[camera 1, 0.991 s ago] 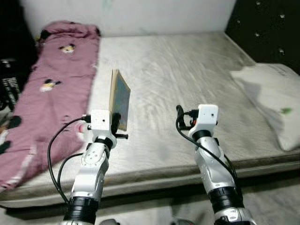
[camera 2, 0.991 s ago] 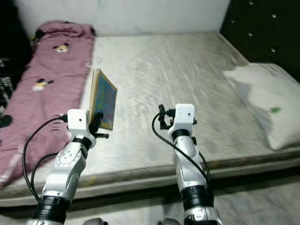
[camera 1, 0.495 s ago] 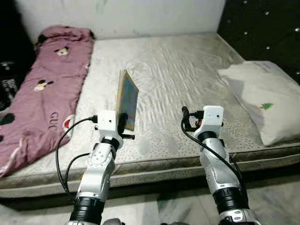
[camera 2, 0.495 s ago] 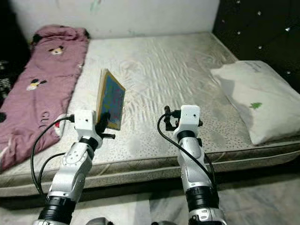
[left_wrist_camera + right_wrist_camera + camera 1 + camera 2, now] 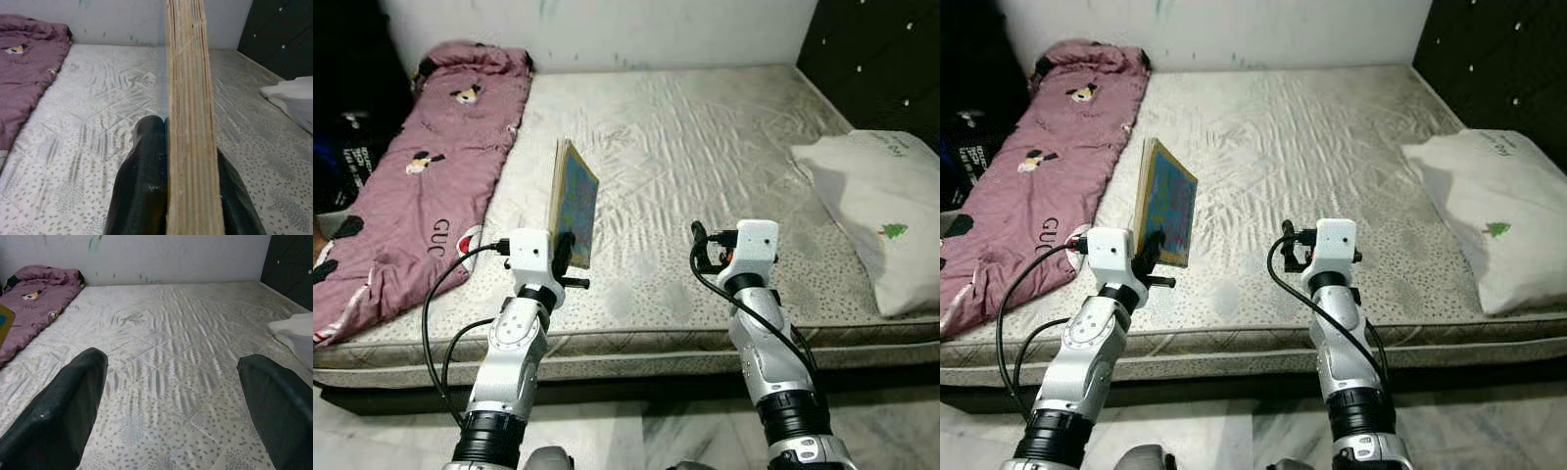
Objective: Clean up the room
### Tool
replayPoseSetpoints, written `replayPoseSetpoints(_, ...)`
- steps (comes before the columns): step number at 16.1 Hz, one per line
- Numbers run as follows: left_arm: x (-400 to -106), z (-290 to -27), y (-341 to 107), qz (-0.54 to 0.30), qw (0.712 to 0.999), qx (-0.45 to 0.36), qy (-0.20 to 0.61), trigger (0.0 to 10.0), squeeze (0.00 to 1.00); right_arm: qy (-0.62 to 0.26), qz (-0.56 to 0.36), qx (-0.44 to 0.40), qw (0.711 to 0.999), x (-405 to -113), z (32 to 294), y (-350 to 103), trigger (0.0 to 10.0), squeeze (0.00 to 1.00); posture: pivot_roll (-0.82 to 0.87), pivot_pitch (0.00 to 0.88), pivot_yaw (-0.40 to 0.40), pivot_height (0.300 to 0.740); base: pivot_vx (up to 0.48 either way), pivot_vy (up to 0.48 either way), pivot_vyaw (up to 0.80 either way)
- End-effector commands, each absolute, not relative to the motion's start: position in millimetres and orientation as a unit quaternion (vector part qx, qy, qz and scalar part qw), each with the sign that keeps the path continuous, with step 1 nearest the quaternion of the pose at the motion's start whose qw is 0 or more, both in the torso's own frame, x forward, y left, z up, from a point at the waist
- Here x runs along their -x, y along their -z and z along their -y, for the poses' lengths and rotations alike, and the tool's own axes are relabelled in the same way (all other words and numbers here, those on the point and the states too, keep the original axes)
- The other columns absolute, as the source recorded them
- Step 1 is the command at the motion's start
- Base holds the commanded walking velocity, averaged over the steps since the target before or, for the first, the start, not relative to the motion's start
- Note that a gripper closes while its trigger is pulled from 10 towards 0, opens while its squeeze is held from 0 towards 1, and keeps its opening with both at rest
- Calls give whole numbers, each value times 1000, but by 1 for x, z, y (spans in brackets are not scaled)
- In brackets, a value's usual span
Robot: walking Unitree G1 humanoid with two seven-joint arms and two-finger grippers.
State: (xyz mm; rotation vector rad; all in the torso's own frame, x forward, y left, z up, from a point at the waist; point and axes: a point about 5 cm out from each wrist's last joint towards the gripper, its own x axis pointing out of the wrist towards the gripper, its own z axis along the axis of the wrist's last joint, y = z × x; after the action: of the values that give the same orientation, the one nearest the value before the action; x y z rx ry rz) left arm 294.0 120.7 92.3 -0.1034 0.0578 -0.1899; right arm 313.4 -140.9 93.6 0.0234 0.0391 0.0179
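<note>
The left gripper (image 5: 562,257) is shut tight on a book (image 5: 573,201), which is held up on its edge over the near side of the mattress (image 5: 705,147). The right gripper (image 5: 171,396) is held wide open with nothing in it. The view has shifted only a little since a moment ago, so the robot is judged to be still facing the bed with the book. Farther off, a white pillow (image 5: 876,211) and a pink blanket (image 5: 421,186) are left on the mattress.

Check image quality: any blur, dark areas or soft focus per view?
Eye views: sharp, evenly lit, dark at the far left beside the bed. Left wrist view: book edge and fingers very close, slightly soft. Right wrist view: fingers blurred, mattress sharp.
</note>
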Motion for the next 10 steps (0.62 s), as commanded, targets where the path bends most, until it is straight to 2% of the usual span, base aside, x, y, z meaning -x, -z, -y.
replayPoseSetpoints(1,-298,-125,-104,2,995,50,87,10000,0,-13,-12,-11,1000,-316,138,-98,10000,0,16,0,15,740,251,0,0)
replayPoseSetpoints(10,-296,-123,-102,-2,994,53,95,10000,0,-10,-13,-9,1000,-315,140,-97,10000,0,15,0,18,740,324,0,0)
